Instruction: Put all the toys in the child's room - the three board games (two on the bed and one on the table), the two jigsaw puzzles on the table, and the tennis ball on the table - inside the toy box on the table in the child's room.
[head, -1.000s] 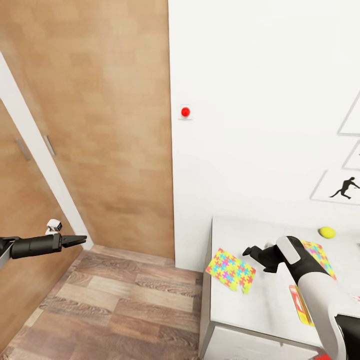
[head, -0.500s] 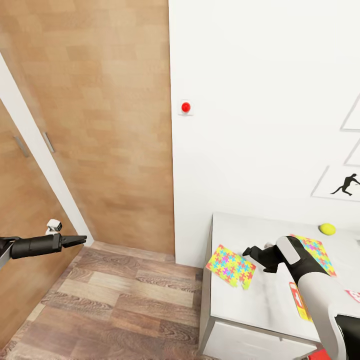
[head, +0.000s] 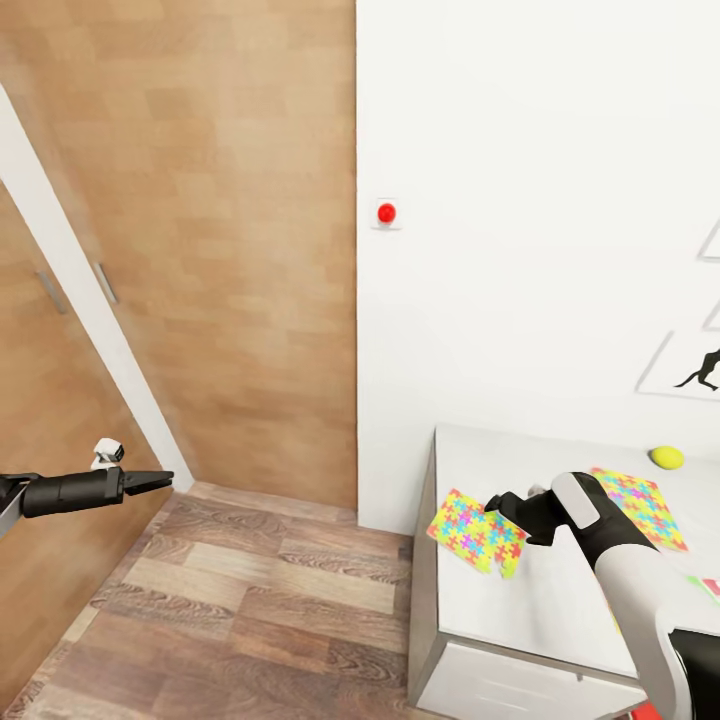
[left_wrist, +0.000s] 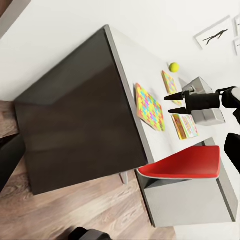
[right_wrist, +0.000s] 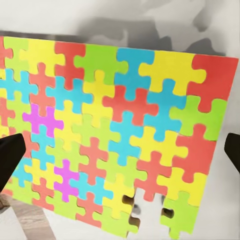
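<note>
View has panned left; right pincer (head: 497, 502) wide over near jigsaw puzzle (head: 477, 530) on bench (head: 540, 600), unmoved. We judge grasp imminent. Left pincer (head: 160, 481) wide, idle.

Left arm (head: 60, 492): slim dark grey tube, small white block on top, tapering to a black pointed left gripper (head: 150, 482); right arm (head: 625, 570): glossy white shell over black joints; right gripper (head: 500, 503): matte black, two thin angular fingers (left_wrist: 175, 97).
</note>
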